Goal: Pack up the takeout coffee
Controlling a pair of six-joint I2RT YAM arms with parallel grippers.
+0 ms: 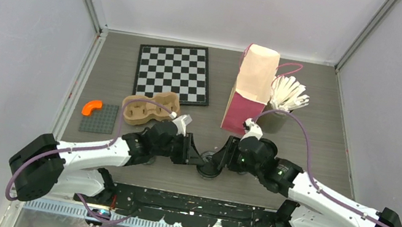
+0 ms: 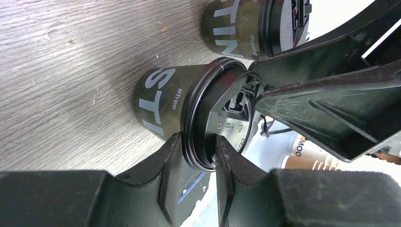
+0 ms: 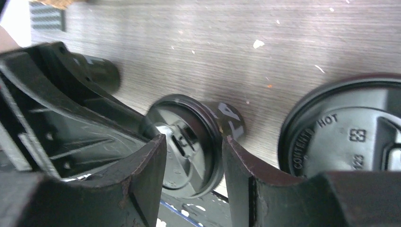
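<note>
A small black cup (image 2: 158, 101) with white lettering stands near the table's front edge, its black lid (image 2: 222, 118) pressed on. My left gripper (image 2: 198, 144) is shut on that lid's rim, one finger under the rim and one on top. From the other side my right gripper (image 3: 193, 139) straddles the same lid (image 3: 187, 135), open, with a gap on both sides. A second lidded black cup (image 3: 345, 132) stands just beside it, also in the left wrist view (image 2: 236, 28). In the top view both grippers meet over the cups (image 1: 209, 169).
A pink and tan paper bag (image 1: 251, 88) stands upright behind the grippers, next to a grey cup of white sticks (image 1: 285, 100). A brown pulp tray (image 1: 146, 110) lies left of centre, with a chessboard (image 1: 173, 71) behind it. A grey baseplate (image 1: 99, 119) with an orange piece lies at the left.
</note>
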